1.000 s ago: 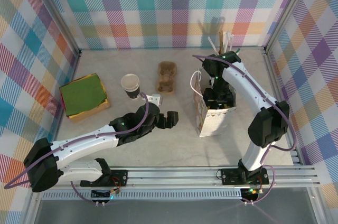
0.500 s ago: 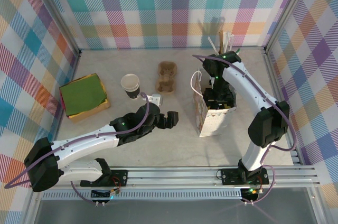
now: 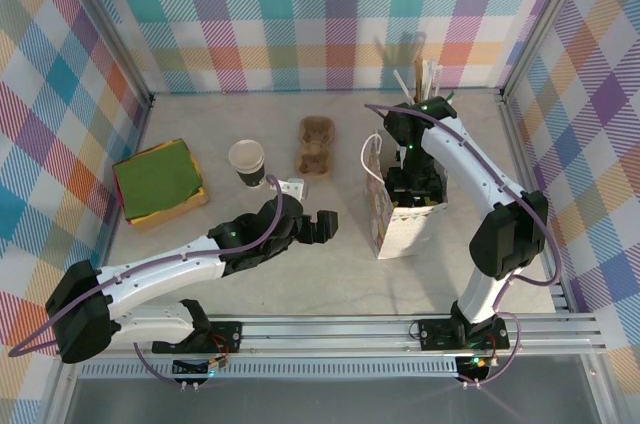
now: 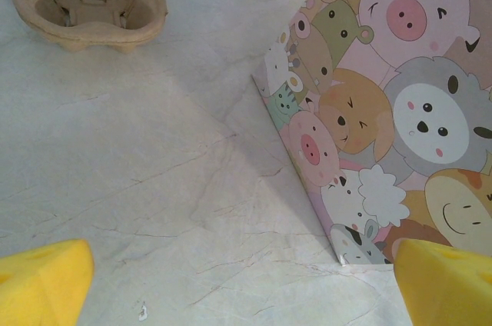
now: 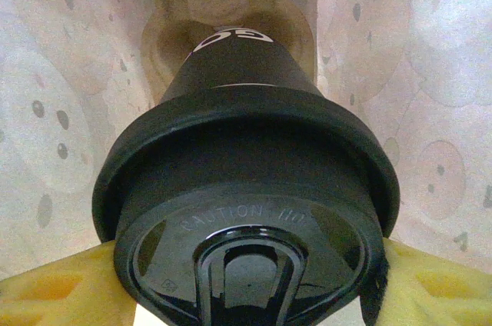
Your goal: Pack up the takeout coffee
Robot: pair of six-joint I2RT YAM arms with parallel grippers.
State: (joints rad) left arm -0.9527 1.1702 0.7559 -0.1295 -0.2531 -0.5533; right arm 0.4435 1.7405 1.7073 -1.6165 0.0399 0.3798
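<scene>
Takeout coffee (image 5: 246,187), pinched by the right gripper (image 5: 246,284), is inside the bag (image 3: 400,232); left gripper (image 4: 246,280) spread wide.

The pale marble table (image 3: 330,279) carries a green-topped box (image 3: 158,182), lidless cup (image 3: 247,160), cardboard carrier (image 3: 316,145) and cartoon-printed bag (image 3: 387,224).

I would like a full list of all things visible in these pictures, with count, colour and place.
takeout coffee: one, dark, black lid, inside the bag
paper bag: one, cartoon animal print, right of centre
cup carriers: two, brown cardboard, one mid-table on the far side, one inside the bag
lidless cup: one, white rim, left of carrier
flat stack: one, green over orange, left side
straws and sticks: several, pale, back right
left fingers: two, yellow, open, beside bag
right fingers: two, yellow, gripping the takeout coffee
</scene>
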